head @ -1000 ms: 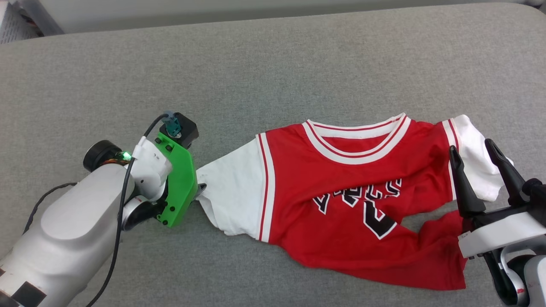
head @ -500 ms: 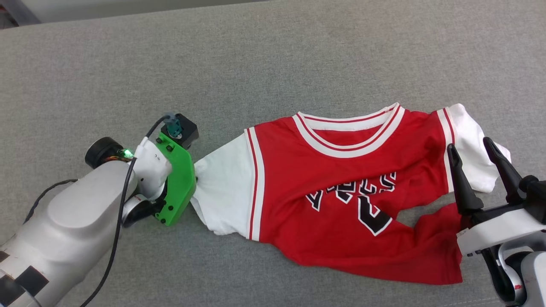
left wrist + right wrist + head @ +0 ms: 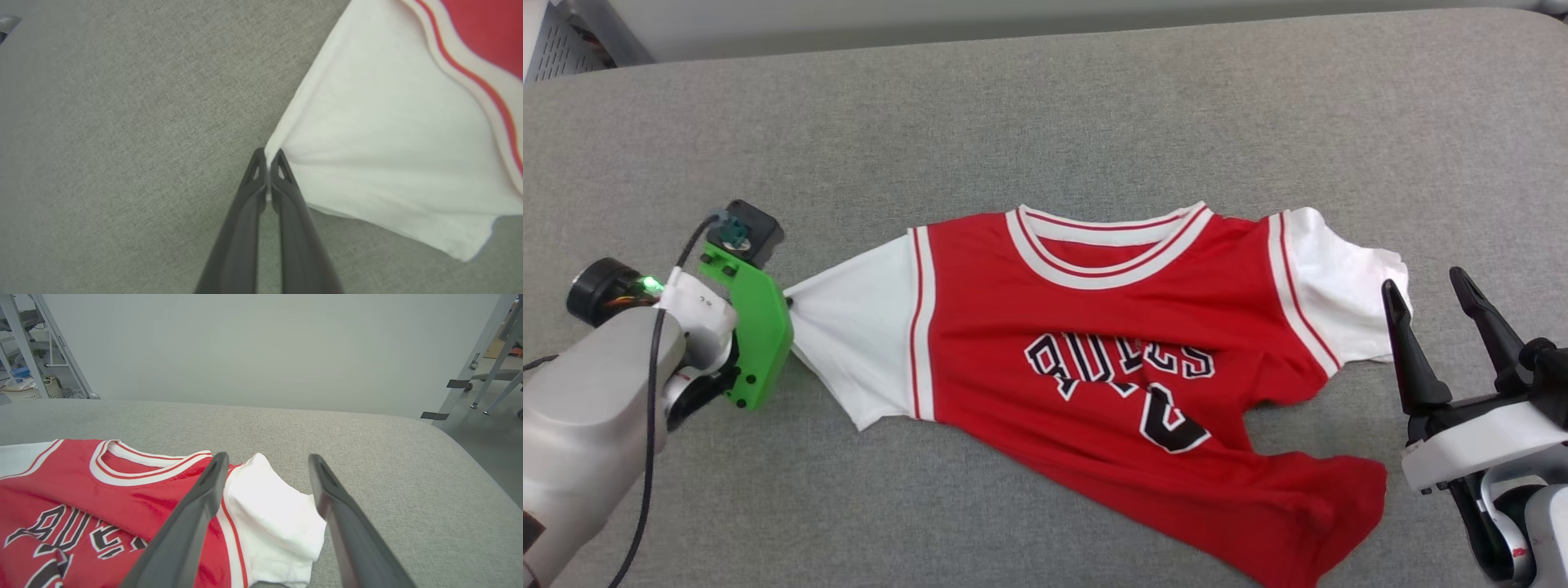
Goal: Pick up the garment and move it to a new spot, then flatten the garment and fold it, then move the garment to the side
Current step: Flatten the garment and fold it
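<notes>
Left pincer point(image 3: 268, 157) pressed closed, arm reaching from the left; right pincer point(image 3: 1423, 282) spread wide.

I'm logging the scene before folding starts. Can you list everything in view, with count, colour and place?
garment: one, red with white sleeves, striped trim and black lettering, lying front up and rumpled across the middle of the table.
table: one, grey fabric top, under the garment.
wall: one, pale grey, behind the table.
basket: one, pale, beyond the table at the far left of the right wrist view.
frame legs: several, grey metal, beyond the table on both sides.
green bracket: one, green, on the left wrist.
left gripper: one, dark fingers, shut on the edge of the garment's white sleeve.
right gripper: one, dark fingers, open, beside the other white sleeve.
</notes>
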You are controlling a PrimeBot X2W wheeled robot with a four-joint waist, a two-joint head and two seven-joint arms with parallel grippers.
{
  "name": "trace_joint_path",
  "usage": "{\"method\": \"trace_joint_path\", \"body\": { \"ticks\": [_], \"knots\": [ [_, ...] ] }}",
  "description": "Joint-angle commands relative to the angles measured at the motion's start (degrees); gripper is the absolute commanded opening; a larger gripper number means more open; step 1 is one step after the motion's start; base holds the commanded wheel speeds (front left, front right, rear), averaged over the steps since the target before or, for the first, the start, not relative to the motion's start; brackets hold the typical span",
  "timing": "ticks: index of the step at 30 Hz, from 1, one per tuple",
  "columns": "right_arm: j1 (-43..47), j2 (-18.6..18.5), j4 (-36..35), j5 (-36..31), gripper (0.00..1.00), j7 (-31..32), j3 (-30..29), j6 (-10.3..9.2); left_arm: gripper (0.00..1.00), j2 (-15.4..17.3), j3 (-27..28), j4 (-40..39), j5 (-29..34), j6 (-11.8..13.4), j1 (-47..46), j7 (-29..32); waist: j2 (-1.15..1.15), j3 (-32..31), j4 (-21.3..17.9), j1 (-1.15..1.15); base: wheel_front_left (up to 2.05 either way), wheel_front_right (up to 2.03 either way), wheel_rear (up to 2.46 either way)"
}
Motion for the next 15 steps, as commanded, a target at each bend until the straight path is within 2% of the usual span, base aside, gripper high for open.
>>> {"method": "trace_joint_path", "body": {
  "ticks": [1,8,15],
  "knots": [
    [0.6,-0.2,-0.2,0.2,1.0,0.3,-0.1,-0.03,0.0,1.0,0.2,1.1,-0.8,0.3,-1.1,-0.6,0.0,-0.1,0.0,0.0,0.0,0.0,0.0],
    [1.6,-0.4,0.0,0.7,1.0,0.8,-1.1,-0.03,0.0,2.1,0.3,7.5,-0.8,0.9,-0.6,-2.3,0.0,0.0,-0.4,0.0,0.0,0.0,0.0],
    [1.5,-0.8,0.2,1.1,1.0,1.5,-2.1,-0.03,0.0,0.0,0.2,10.4,-1.3,0.7,0.4,-4.6,0.0,-0.9,0.0,0.0,0.0,0.0,0.0]
  ]
}}
